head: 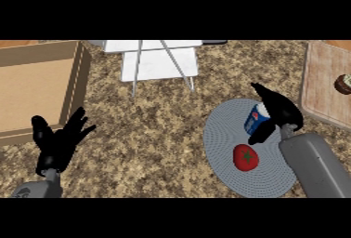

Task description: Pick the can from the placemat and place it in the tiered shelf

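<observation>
1. The can (257,118), blue with a white band, stands on the upper right part of the round grey placemat (226,139), partly hidden by the right hand.
2. The right hand (280,111) is at the can, its thumb and fingers still open about the can; whether the can is lifted off the placemat cannot be told.
3. A red tomato (245,157) with a green stem lies on the same placemat, below the can and apart from it.
4. The tiered shelf (160,59), white with thin metal legs, stands at the top of the worktop (151,130), well apart from the can, up and to the left.
5. The left hand (58,139) shows at the lower left, fingers spread and upright, holding nothing.
6. A cardboard box (41,88) sits at the far left, just above the left hand.
7. A wooden board (328,83) lies at the right edge, with a small round object (343,84) on it, cut off by the edge.
</observation>
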Available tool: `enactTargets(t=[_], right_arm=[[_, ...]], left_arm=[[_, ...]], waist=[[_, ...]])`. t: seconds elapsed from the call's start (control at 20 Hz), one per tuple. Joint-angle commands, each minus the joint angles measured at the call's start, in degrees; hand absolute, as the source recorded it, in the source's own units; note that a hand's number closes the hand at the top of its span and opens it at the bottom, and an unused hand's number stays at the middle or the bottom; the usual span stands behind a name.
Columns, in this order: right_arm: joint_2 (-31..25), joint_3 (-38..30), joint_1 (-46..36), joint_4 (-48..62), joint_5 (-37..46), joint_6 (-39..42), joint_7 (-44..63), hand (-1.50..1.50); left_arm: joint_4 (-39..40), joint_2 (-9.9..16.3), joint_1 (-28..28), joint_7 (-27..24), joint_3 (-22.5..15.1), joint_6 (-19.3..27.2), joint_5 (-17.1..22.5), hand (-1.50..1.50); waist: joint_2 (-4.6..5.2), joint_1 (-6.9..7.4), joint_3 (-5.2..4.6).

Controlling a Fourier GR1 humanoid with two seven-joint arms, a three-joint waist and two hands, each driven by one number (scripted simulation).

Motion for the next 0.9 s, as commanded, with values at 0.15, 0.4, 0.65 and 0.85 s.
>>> enactTargets(t=[0.15, 0.4, 0.65, 0.85], right_arm=[[-2.4, 8.1, 0.7, 4.1, 4.2, 6.9, -9.4, 1.50], [-0.3, 3.3, 1.9, 1.6, 1.6, 5.8, -12.1, 1.50], [17.5, 12.5, -3.0, 0.5, 4.4, 1.3, 2.6, 1.50], [17.9, 22.4, -9.1, -0.3, -6.0, -4.6, 12.5, 1.50]], left_arm=[[-0.2, 0.9, 2.0, 1.1, 0.2, -1.8, 0.2, 0.00], [-1.2, -1.2, 2.8, 1.2, -0.1, -0.3, -1.2, 0.00], [-1.3, -2.2, 1.5, 2.0, -1.8, 0.2, -2.2, 0.00], [-1.4, -1.3, -1.1, 3.2, -2.7, -1.7, -2.1, 0.00]], waist=[[0.37, 0.52, -0.24], [0.25, -0.09, -0.26], [0.37, 1.39, -0.26], [0.78, 5.98, -0.20]])
